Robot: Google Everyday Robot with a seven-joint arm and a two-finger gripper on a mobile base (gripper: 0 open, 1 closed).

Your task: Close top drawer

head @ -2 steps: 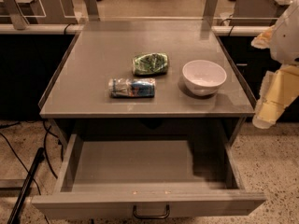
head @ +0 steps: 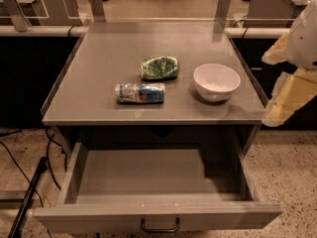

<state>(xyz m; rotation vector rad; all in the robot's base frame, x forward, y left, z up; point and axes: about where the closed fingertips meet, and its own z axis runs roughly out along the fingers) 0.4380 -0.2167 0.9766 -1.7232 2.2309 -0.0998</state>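
The tool point(head: 290, 100), pale and yellowish, is pictured hanging just off the side edge of the counter point(head: 99, 73), well above its top; whether it is spread or pressed together cannot be told, and nothing is seen to be held. Nearest the tool, a white bowl point(head: 216, 81) is set upright on the counter; farther off, a crumpled green packet point(head: 159, 67) is laid, and beside it, farther again, a blue-and-clear wrapped item point(head: 140, 93). Below the tool and well apart from it, the top drawer point(head: 153, 214) is shown pulled far out from under the counter, its inside bare; its dark wire handle point(head: 160, 227) is untouched at the middle of the front panel. The task is judged hardly begun: no contact with the drawer is made; the approach to the front panel and the whole push inward are left. No brand or wording can be read on either packet; only colours are made out.
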